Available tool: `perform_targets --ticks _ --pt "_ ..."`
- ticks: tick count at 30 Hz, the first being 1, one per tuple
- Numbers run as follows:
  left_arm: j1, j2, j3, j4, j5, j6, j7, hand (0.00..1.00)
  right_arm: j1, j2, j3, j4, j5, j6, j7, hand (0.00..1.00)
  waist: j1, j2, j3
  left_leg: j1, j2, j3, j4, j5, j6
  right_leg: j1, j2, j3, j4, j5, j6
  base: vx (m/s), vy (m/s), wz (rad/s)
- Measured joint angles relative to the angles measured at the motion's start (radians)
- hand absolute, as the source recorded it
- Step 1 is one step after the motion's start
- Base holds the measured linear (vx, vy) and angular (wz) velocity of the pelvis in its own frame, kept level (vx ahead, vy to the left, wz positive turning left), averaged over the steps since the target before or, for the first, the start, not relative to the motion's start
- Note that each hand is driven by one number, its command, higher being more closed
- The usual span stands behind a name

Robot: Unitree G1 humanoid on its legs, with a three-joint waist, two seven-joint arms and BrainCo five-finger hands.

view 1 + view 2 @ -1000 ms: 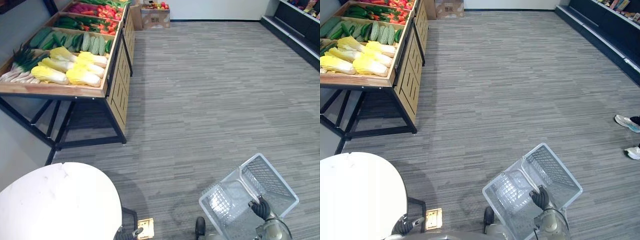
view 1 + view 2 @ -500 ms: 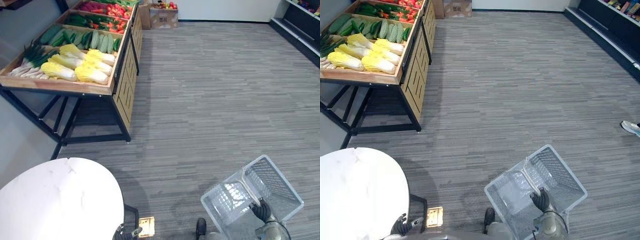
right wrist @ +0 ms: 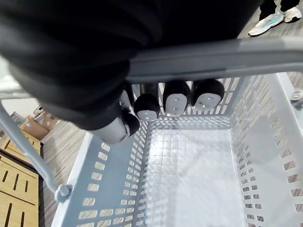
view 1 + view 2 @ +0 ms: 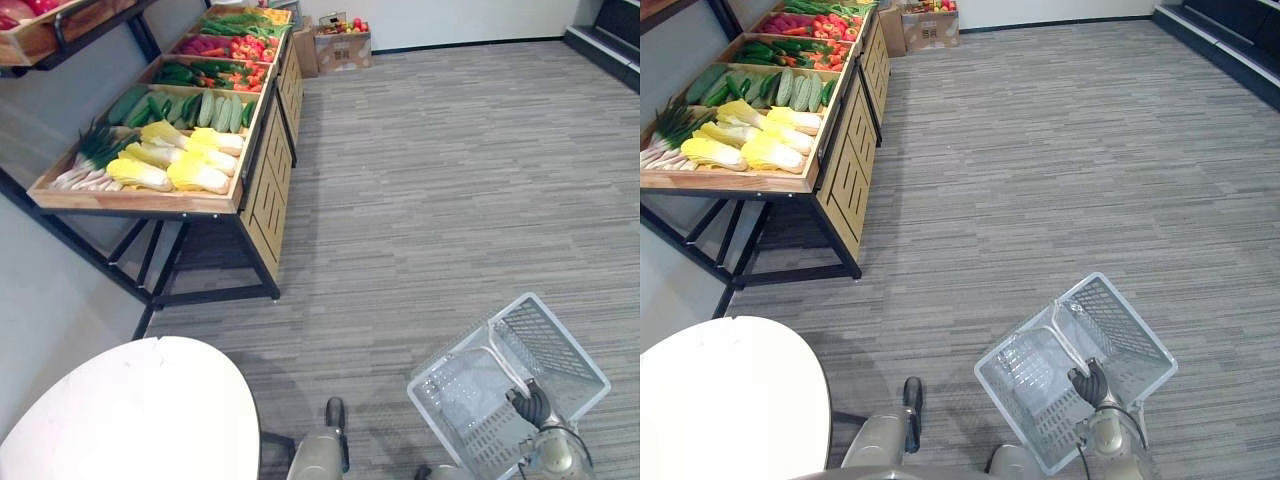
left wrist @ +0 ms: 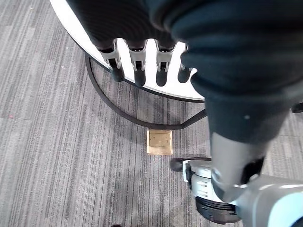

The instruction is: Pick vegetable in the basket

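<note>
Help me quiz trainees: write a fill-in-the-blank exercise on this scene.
1. The right hand is curled round the basket's ____.
2. Inside, the basket is ____.
3. The round table's top is ____.
Missing words: handle; empty; white.

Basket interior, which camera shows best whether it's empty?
The right wrist view: it looks straight into the basket, showing its bare perforated floor beneath the right hand curled round the handle. Both eye views show the whole basket from above, farther off. The left wrist view faces the table.
</note>
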Motion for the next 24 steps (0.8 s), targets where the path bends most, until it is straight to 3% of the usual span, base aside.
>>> perform_targets --ticks 2,3,4,5,6,7,9,10,12,14,17,19,21,22,23,24 --pt "-0.003 0.002 0.000 0.003 0.000 0.005 -0.001 0.00 0.002 0.000 0.024 0.003 0.000 -0.001 0.002 1.00 -0.003 -0.027 -0.015 -0.002 -0.027 0.019 0.041 0.021 0.023 0.008 -0.032 0.022 0.000 -0.020 0.026 0.36 0.264 -0.33" --pt "-0.011 0.011 0.000 0.002 0.000 0.005 -0.003 0.00 0.015 0.010 0.029 0.003 0.000 -0.001 0.003 1.00 -0.003 -0.052 -0.031 -0.003 -0.062 0.039 0.090 0.021 0.032 0.022 -0.070 0.034 -0.002 -0.046 0.042 0.39 0.291 -0.32" --pt "-0.019 0.024 0.000 -0.002 0.000 0.003 -0.004 0.00 0.031 0.023 0.029 0.002 -0.001 0.000 0.003 1.00 -0.004 -0.063 -0.056 0.002 -0.081 0.060 0.101 0.005 0.059 0.034 -0.097 0.033 0.022 -0.061 0.042 0.34 0.212 -0.25" --pt "-0.030 0.035 0.000 -0.005 0.001 -0.002 -0.003 0.00 0.036 0.032 0.033 0.001 -0.002 0.000 0.001 1.00 -0.010 -0.085 -0.065 0.006 -0.104 0.068 0.103 -0.014 0.085 0.000 -0.121 0.045 0.149 -0.061 0.056 0.45 0.191 0.08" --pt "-0.070 0.066 -0.003 -0.007 0.003 -0.005 -0.001 0.00 0.035 0.049 0.039 -0.004 -0.004 0.001 -0.003 1.00 -0.033 -0.128 -0.068 0.022 -0.144 0.073 0.116 -0.043 0.111 -0.099 -0.162 0.055 0.448 0.000 0.078 0.55 0.200 0.19" --pt "-0.094 0.101 -0.005 -0.025 0.011 -0.005 0.001 0.00 0.028 0.063 0.046 -0.009 -0.004 0.006 -0.010 1.00 -0.049 -0.161 -0.063 0.060 -0.175 0.078 0.106 -0.066 0.127 -0.163 -0.220 0.039 0.586 0.130 0.054 0.56 0.203 0.22" --pt "-0.118 0.131 -0.017 -0.065 0.019 -0.006 0.015 0.00 0.029 0.069 0.068 -0.014 -0.004 0.008 -0.018 1.00 -0.063 -0.156 -0.057 0.161 -0.184 0.075 0.042 -0.087 0.148 -0.222 -0.240 0.054 0.726 0.315 0.025 0.53 0.167 -0.07" --pt "-0.141 0.148 -0.019 -0.109 0.008 -0.008 0.034 0.00 0.031 0.074 0.084 -0.034 -0.004 0.008 -0.032 1.00 -0.064 -0.152 -0.055 0.216 -0.172 0.075 0.020 -0.105 0.167 -0.287 -0.230 0.030 0.805 0.250 -0.009 0.46 0.133 -0.15" --pt "-0.179 0.148 -0.021 -0.130 -0.038 -0.016 0.046 0.00 0.032 0.079 0.105 -0.051 -0.004 0.008 -0.048 1.00 -0.078 -0.151 -0.054 0.267 -0.169 0.077 0.002 -0.112 0.169 -0.338 -0.230 -0.031 0.807 0.201 -0.006 0.38 0.074 0.00" --pt "-0.219 0.142 -0.024 -0.162 -0.068 -0.030 0.051 0.00 0.038 0.086 0.114 -0.064 -0.010 0.007 -0.059 1.00 -0.096 -0.142 -0.046 0.329 -0.166 0.069 -0.022 -0.114 0.171 -0.372 -0.223 -0.095 0.717 0.164 0.006 0.47 0.034 0.19" --pt "-0.255 0.110 -0.023 -0.244 -0.089 -0.052 0.052 0.00 0.039 0.106 0.110 -0.064 -0.010 -0.002 -0.077 1.00 -0.115 -0.114 -0.019 0.391 -0.133 0.037 -0.017 -0.127 0.167 -0.369 -0.162 -0.130 0.369 0.169 0.017 0.44 -0.036 0.36" --pt "-0.270 0.117 -0.021 -0.258 -0.097 -0.064 0.041 0.00 0.043 0.117 0.101 -0.064 -0.010 -0.003 -0.074 1.00 -0.113 -0.115 -0.008 0.411 -0.114 0.003 0.025 -0.179 0.122 -0.346 -0.116 -0.036 0.033 0.209 0.066 0.44 -0.135 0.43" --pt "-0.267 0.117 -0.022 -0.258 -0.096 -0.064 0.025 0.00 0.052 0.121 0.098 -0.064 -0.010 0.001 -0.070 1.00 -0.112 -0.124 0.001 0.427 -0.106 -0.040 0.074 -0.251 0.083 -0.297 -0.110 0.034 -0.148 0.223 0.080 0.39 -0.232 0.55" --pt "-0.263 0.118 -0.020 -0.257 -0.095 -0.064 0.017 0.00 0.058 0.126 0.095 -0.064 -0.010 0.002 -0.070 1.00 -0.111 -0.131 0.003 0.436 -0.105 -0.057 0.091 -0.283 0.072 -0.278 -0.110 0.051 -0.184 0.223 0.080 0.46 -0.364 0.69" --pt "-0.257 0.124 -0.010 -0.247 -0.088 -0.062 0.012 0.00 0.065 0.133 0.089 -0.063 -0.010 0.010 -0.069 1.00 -0.108 -0.141 0.005 0.450 -0.090 -0.091 0.122 -0.352 0.049 -0.253 -0.105 0.070 -0.199 0.298 0.094 0.45 -0.412 0.65" --pt "-0.258 0.106 -0.009 -0.216 -0.085 -0.060 0.011 0.00 0.057 0.134 0.065 -0.063 -0.010 0.024 -0.069 1.00 -0.105 -0.103 0.015 0.455 -0.045 -0.116 0.144 -0.392 0.022 -0.262 -0.074 0.052 -0.135 0.343 0.090 0.51 -0.462 0.57"
